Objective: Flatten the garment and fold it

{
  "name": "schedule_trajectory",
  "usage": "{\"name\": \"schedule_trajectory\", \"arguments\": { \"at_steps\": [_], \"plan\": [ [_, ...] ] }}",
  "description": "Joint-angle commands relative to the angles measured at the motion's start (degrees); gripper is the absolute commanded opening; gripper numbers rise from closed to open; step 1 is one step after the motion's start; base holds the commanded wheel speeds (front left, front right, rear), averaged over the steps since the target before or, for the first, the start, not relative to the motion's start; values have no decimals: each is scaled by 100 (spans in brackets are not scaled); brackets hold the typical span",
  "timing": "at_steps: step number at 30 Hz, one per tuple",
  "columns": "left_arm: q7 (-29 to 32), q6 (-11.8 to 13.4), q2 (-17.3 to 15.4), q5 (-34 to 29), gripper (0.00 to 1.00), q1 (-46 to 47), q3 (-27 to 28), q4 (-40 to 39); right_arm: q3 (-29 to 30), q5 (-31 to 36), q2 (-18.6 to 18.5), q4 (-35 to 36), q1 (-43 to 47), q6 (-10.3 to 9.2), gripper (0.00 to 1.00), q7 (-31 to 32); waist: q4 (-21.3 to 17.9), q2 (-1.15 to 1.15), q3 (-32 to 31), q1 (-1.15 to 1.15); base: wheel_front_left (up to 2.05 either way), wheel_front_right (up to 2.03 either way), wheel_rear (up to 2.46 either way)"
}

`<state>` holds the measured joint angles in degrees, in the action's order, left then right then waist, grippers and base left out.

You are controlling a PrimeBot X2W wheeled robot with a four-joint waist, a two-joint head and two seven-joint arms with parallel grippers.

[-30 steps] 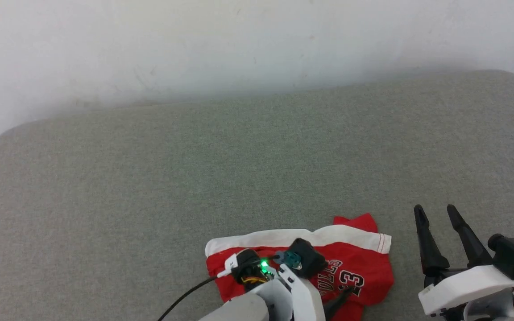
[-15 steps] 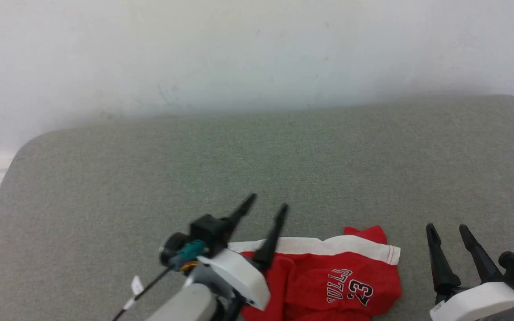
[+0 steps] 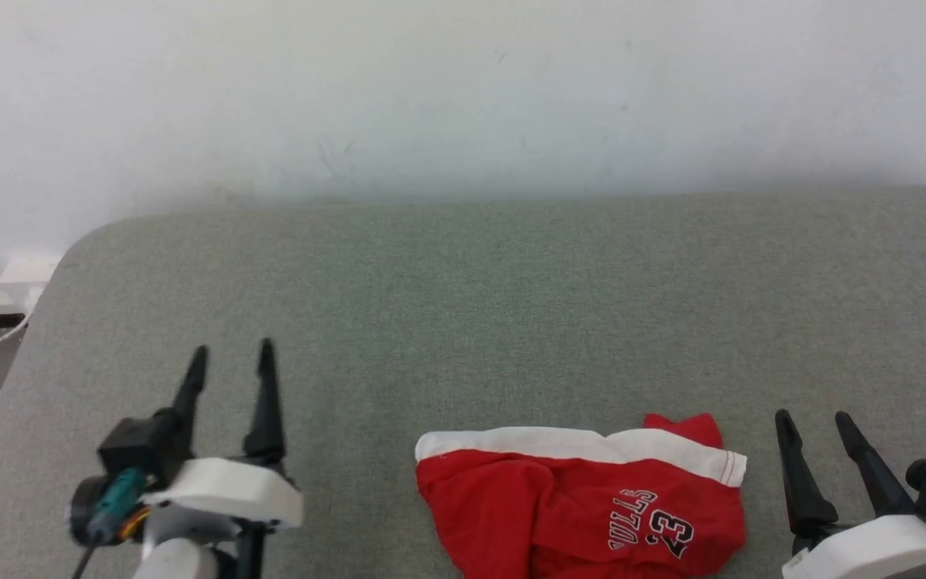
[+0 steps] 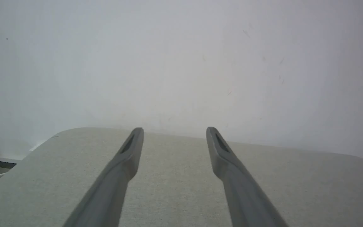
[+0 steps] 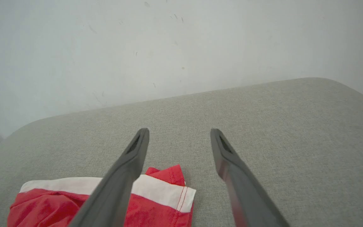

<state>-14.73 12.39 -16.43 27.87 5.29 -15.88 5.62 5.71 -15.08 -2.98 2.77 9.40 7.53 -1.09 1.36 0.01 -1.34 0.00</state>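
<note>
Gone from above the red basketball shorts (image 3: 583, 507) a second ago to well off their left side: left gripper (image 3: 233, 348), fingers spread wide, nothing between them, poised over bare grey upholstery (image 3: 463, 305). Same spread fingers in the left wrist view, aimed toward the white wall (image 4: 181, 63). Right gripper (image 3: 814, 417) just beside the shorts' right edge, likewise wide apart and empty, clear of the cloth. Shorts lying loose and rumpled at the near edge of the upholstery, between the two grippers, white band along the far side, "BULLS 23" lettering toward the right, small red flap poking out past the band.
</note>
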Motion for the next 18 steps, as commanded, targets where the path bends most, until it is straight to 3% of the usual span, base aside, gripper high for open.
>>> {"name": "schedule_trajectory", "arguments": {
  "at_steps": [1, 7, 13, 18],
  "plan": [
    [-26, 3, -41, -101, 100, -157, 201, -26, 39, 13, 11, 0, 11, -4, 100, 14, 40, -1, 35, 0, 0, 0, 0],
    [-26, -190, -34, -319, 100, -509, 733, -29, 227, -176, 11, -185, 19, -4, 100, 352, 94, -1, 112, 0, 0, 0, 0],
    [-27, -485, 198, -455, 100, -706, 900, -67, 347, -161, 9, -886, -64, -4, 100, 1709, 187, -1, 183, 0, 0, 0, 0],
    [-27, -660, 367, -566, 100, -633, 976, -32, 238, -189, -80, -1217, -347, -4, 100, 2486, 263, -1, 264, 0, 0, 0, 0]
  ]
}}
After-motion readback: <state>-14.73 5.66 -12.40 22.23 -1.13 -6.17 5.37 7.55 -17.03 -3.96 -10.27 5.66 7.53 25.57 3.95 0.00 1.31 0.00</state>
